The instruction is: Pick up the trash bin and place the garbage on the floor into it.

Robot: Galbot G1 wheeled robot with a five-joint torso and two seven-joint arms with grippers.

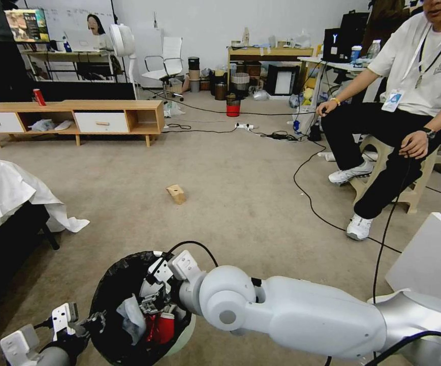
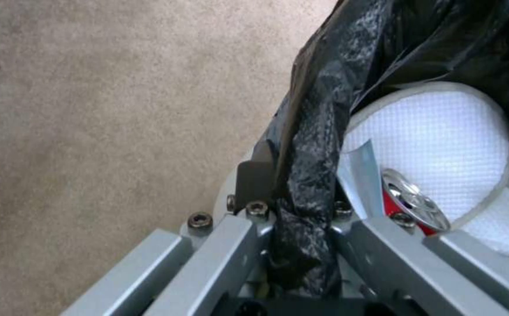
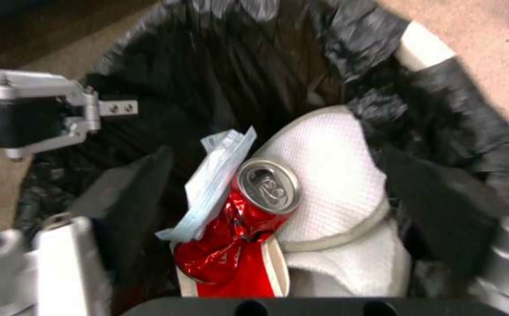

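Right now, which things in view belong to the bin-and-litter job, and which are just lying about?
Job:
trash bin, rim held by left gripper
crushed can inside it
cardboard box on the carpet
right gripper, jaws open over the bin

Lying about:
red bucket
upright red can
black cables

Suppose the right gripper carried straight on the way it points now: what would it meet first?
The right gripper points down into the trash bin. Most likely it would first meet the crushed red can beside the tissue, though depth is unclear.
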